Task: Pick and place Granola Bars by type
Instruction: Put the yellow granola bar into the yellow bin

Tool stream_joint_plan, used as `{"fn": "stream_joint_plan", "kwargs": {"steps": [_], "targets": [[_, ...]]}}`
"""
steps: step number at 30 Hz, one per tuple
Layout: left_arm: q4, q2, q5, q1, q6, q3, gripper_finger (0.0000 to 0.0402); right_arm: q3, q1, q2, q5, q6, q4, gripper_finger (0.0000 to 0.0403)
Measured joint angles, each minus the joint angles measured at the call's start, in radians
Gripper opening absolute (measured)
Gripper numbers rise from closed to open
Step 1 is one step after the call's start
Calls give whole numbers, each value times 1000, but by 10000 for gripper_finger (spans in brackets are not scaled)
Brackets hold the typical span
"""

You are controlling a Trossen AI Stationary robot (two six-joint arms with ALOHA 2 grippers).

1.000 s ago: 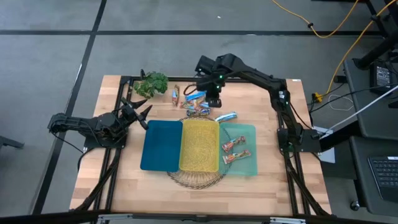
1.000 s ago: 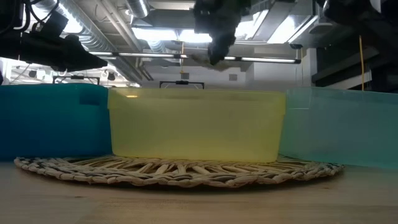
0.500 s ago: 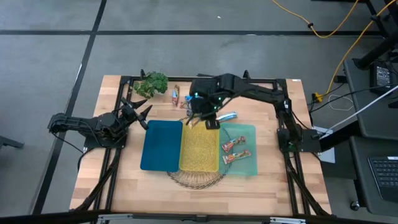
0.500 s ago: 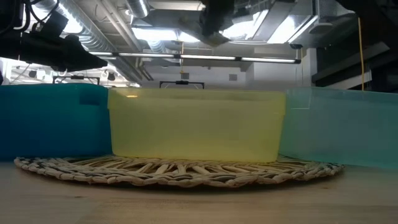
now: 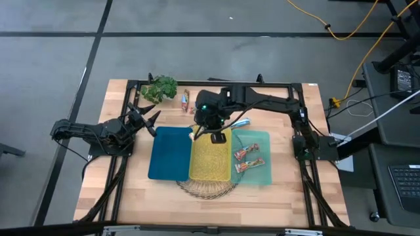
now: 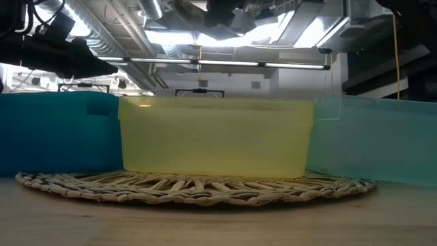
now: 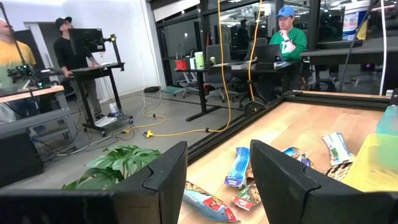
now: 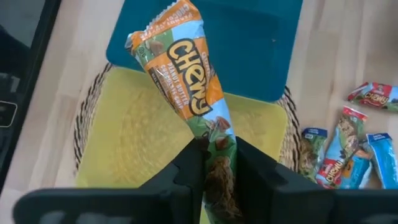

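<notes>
Above the yellow bin point(image 5: 210, 155), at its far edge beside the blue bin point(image 5: 170, 153), my right gripper point(image 8: 216, 163) is clamping an orange granola bar point(image 8: 186, 87). Beyond that bin, loose bars point(image 8: 348, 144) are lying on the table. My left gripper point(image 7: 214, 171) is waiting off to the left, fingers apart.

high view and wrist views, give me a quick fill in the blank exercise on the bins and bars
1. The right pincer is shut on an orange granola bar above the ____ bin.
2. The pale green bin already holds ____ bars.
3. The dark blue bin holds ____ bars.
4. The left pincer waits beside the leafy ____.

Missing words: yellow; two; no; plant
</notes>
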Motion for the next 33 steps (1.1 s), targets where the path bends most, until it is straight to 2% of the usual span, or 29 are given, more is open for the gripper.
{"fn": "stream_joint_plan", "kwargs": {"steps": [10,13,23,33], "targets": [[0,0,0,0,0,0,169,0,39,66,-11,-36,12,80],[-3,0,0,0,0,0,169,0,37,96,-50,-60,-9,80],[-1,0,-3,0,0,0,169,0,-8,164,-78,-174,-60,80],[-1,0,-3,0,0,0,169,0,-22,251,-124,-199,-65,80]]}}
